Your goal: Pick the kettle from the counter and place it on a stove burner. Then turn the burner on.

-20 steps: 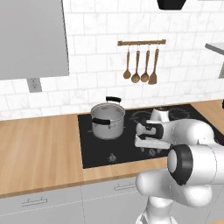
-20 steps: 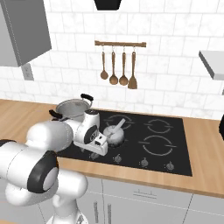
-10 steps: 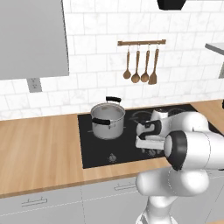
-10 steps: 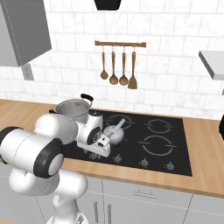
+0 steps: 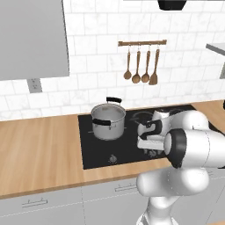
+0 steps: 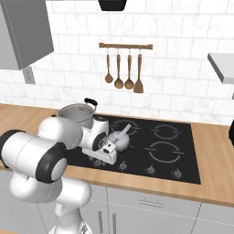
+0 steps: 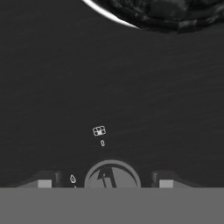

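Kettle: I saw the small rounded silvery-grey metal kettle (image 6: 119, 138) sitting on a front-left burner of the black glass cooktop (image 6: 183, 157), right of the straight-sided steel pot (image 5: 107, 121).
Jaws: my two-finger gripper (image 7: 105, 180) hung low with its dark tips wide apart, holding nothing, straddling a round grey burner knob (image 7: 112, 175).
Table: light-brown wood-grain countertop (image 5: 39, 149) flanked the cooktop.

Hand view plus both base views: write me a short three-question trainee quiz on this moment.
1. True or false: the kettle stands on the black cooktop.
2. How many utensils hang from the wall rail? A two, B four, C six.
3. In the hand view, what round thing sits between the fingertips of the open gripper?
Key: 1 true; 2 B; 3 a burner knob.
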Controlling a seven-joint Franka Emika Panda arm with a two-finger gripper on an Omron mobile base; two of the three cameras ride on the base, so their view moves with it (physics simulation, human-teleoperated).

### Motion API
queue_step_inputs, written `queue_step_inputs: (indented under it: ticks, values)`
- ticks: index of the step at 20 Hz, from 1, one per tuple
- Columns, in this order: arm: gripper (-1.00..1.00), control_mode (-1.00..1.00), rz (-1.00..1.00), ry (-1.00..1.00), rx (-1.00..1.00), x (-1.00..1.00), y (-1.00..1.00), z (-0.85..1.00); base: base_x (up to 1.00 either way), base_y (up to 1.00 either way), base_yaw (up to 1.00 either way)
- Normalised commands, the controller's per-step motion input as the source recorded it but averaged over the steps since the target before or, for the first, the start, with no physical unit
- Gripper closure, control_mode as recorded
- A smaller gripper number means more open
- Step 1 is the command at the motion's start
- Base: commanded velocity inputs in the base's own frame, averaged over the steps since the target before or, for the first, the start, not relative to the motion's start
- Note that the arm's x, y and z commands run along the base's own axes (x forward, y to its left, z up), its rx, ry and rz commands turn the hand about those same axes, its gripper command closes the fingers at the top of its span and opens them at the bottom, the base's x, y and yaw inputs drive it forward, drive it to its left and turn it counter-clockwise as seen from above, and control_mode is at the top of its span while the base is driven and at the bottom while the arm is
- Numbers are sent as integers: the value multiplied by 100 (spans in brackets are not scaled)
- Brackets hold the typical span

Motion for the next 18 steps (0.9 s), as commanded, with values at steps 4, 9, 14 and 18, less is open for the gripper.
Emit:
queue_step_inputs:
  ticks: [4, 9, 14, 18]
  values:
    - [100, -100, 2, 3, 0, 0, 0, -27, 0, 0, 0]
    - [100, -100, 2, 4, 0, 0, 0, -18, 0, 0, 0]
    - [100, -100, 0, 2, 0, 0, 0, -2, 0, 0, 0]
    - [100, -100, 2, 0, 0, 0, 1, -7, 0, 0, 0]
